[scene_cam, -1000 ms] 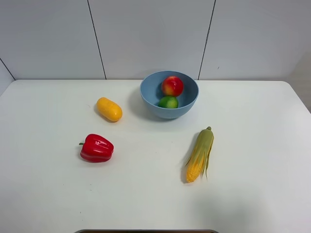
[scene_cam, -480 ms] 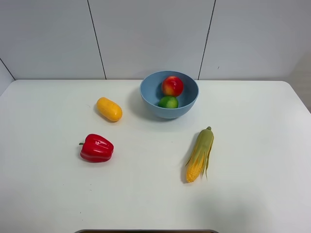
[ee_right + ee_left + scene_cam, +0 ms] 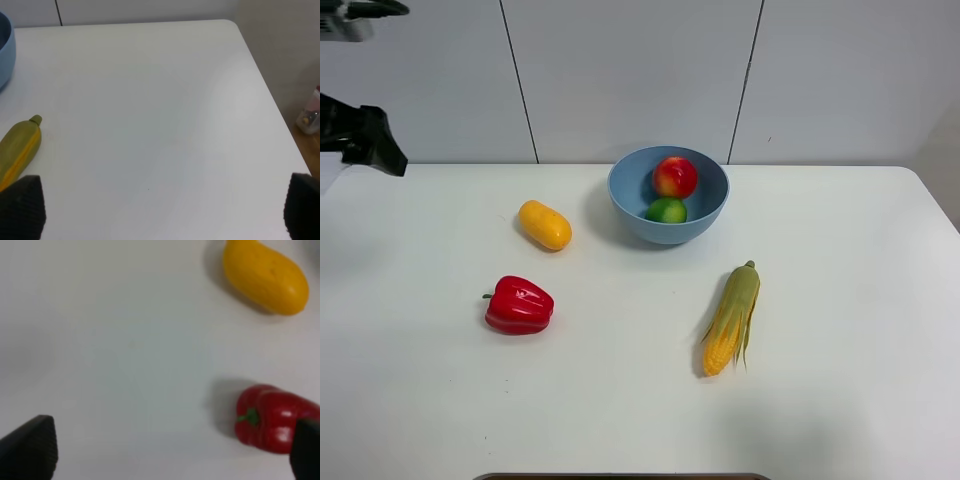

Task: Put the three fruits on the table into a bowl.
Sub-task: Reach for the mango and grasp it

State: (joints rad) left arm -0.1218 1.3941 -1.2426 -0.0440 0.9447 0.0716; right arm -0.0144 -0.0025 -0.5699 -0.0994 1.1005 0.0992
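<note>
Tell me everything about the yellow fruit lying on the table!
The yellow-orange fruit is oval like a mango, with smooth, slightly shiny skin that looks like plastic. It lies on its side, slanted, on the white table and casts a soft shadow. Only the table touches it. In the high view the blue bowl sits apart on its right and the red pepper lies apart in front of it.

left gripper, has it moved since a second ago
Yes. The left gripper has come into view at the upper left, above the table's far-left corner; it was out of frame before.
</note>
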